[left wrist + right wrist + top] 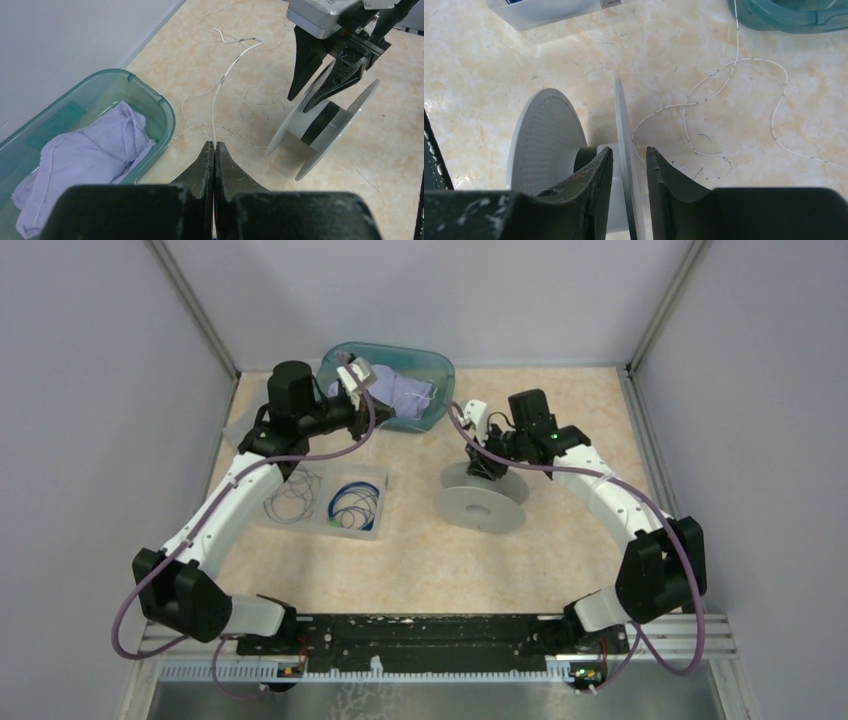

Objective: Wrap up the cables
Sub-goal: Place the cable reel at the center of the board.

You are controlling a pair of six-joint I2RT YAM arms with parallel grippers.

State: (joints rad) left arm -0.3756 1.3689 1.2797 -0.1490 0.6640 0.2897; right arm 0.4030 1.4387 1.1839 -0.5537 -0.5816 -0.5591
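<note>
Winding looked unstarted; left gripper (214, 148) pinched the whitish cable (216, 95) at its tips; right gripper (629, 156) straddled the spool (544, 125) rim, clamp unclear; next, probably lead cable to hub.

The right gripper (629, 152) straddles the thin upright flange of a grey spool (546, 135) lying on its side on a marbled beige table (499, 60), one dark finger on each side of the flange with a narrow gap showing at both. To the right, a whitish cable (724, 80) lies in loose loops on the tabletop, one strand running up towards a teal bin (784, 20) at the top edge. A white tray (549, 10) sits at the upper left.
</note>
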